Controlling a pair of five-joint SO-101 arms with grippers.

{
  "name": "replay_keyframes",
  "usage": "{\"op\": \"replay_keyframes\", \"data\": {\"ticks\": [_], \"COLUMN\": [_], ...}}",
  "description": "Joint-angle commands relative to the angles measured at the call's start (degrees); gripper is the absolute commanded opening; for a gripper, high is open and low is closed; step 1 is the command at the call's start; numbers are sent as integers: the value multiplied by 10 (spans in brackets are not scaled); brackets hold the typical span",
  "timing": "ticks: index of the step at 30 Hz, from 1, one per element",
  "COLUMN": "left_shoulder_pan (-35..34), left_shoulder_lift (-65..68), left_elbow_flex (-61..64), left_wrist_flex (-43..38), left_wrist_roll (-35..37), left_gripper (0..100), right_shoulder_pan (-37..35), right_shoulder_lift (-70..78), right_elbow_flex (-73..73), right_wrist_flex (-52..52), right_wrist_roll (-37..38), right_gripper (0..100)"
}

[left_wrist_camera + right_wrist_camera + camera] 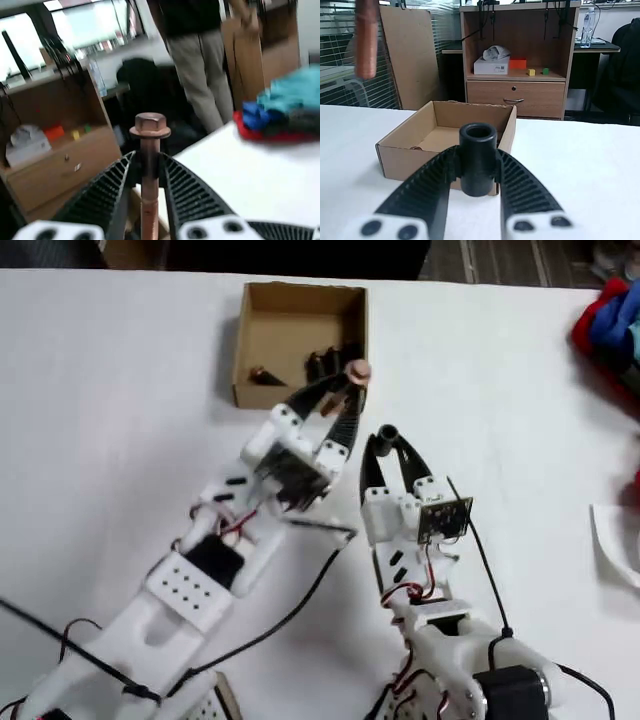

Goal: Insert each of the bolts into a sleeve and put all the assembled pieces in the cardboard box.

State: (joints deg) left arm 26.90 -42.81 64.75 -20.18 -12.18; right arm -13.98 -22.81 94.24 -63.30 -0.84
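My left gripper [345, 390] is shut on a copper bolt [149, 165], held upright with its hex head [357, 370] on top, just in front of the cardboard box [262, 392] at its near right corner. My right gripper [385, 445] is shut on a black sleeve [478, 159], held upright with its open bore facing up, a short way nearer and to the right of the bolt. The bolt's shank [366, 37] hangs above and to one side of the sleeve in the right wrist view. Dark assembled pieces [325, 362] lie inside the box [438, 131].
Red and blue cloth [610, 320] lies at the table's far right edge, and a white dish rim [610, 540] sits at the right. Cables [300, 610] trail between the two arms near the front.
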Motion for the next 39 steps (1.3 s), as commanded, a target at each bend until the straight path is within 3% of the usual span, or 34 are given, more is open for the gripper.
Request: {"op": "replay_keyframes", "data": {"ticks": [1,6,14,18,26,33,39], "left_shoulder_pan": [6,11,-2,2,32,82,78], "left_shoulder_lift": [-25,-20,9,62,167,195,197], "left_elbow_flex": [57,57,-80,-115,-126,-126,-126], "left_wrist_flex": [-150,-156,44,59,-24,-72,-73], "left_wrist_roll": [22,52,262,250,248,138,162], "left_gripper": [25,25,25,25,25,25,25], "right_shoulder_pan": [4,1,-30,-29,-29,-29,-29], "right_shoulder_lift": [-18,-18,-18,-18,-18,-18,-18], "right_elbow_flex": [-5,-5,-5,-5,-5,-5,-5], "right_wrist_flex": [3,3,4,4,4,4,4], "right_wrist_roll": [-6,-9,-9,-7,-5,-5,-5], "right_gripper": [20,20,20,20,20,20,20]}}
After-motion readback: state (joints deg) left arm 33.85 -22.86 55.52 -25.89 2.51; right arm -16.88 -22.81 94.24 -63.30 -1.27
